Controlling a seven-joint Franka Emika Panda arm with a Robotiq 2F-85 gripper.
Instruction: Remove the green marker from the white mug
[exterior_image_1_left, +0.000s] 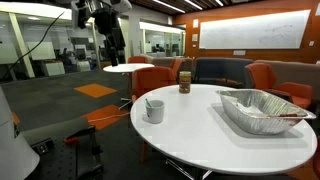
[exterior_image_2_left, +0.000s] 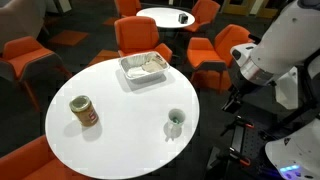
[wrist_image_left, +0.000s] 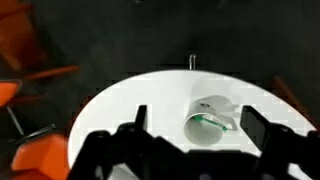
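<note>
In the wrist view the jaws stand wide open at the bottom of the picture. They hold nothing and touch nothing, and they hang high above the white round bench (wrist_image_left: 130, 92). Below them, the white mug (wrist_image_left: 212, 117) stands close to the bench edge. The green marker (wrist_image_left: 203, 123) is inside it, and its green shows at the mouth. In an exterior view this edge is the one nearest to the arm (exterior_image_2_left: 270, 55). Farther on, the brown jar (exterior_image_2_left: 84, 111) stands near the opposite edge, well apart from the mug. The foil tray (exterior_image_2_left: 145, 67) lies by the far edge, with orange chairs (exterior_image_2_left: 140, 35) behind it.
</note>
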